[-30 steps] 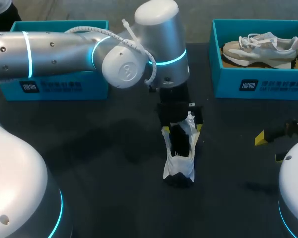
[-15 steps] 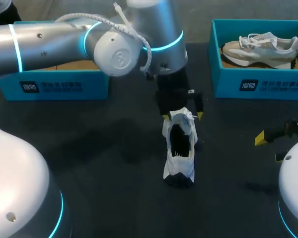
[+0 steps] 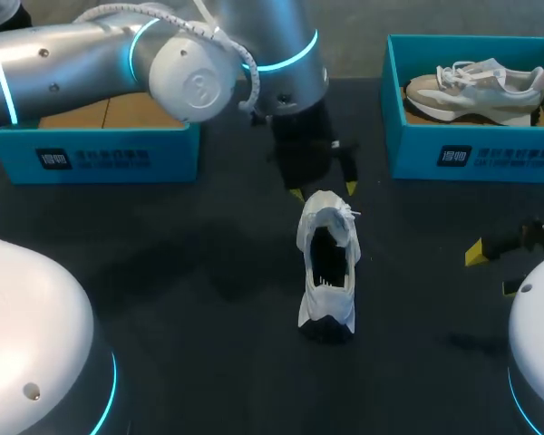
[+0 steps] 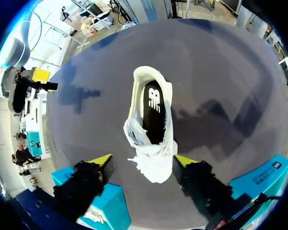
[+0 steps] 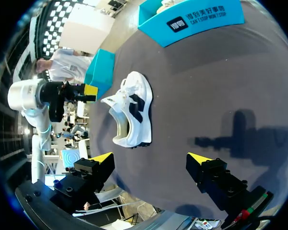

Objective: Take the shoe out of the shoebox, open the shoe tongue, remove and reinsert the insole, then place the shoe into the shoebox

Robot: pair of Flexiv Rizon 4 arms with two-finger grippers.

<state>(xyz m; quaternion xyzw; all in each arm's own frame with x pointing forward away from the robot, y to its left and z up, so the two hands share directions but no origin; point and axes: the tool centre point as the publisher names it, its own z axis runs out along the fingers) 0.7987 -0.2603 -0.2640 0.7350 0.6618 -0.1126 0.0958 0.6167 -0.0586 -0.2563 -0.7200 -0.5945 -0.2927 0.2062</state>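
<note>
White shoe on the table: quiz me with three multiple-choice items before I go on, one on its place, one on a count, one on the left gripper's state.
1. Where is the white shoe?
A. Inside a box. B. Held in the air. C. On the table.
2. How many shoes show in the head view?
A. One. B. Two. C. Three.
3. What state is the left gripper in?
A. Open. B. Shut on the tongue. C. Shut on the insole.

Answers:
1 C: it rests on the dark tabletop, outside both boxes.
2 B: the white one, plus a beige shoe in the right shoebox.
3 A: its yellow tips stand wide apart above the shoe, clamping nothing.
</note>
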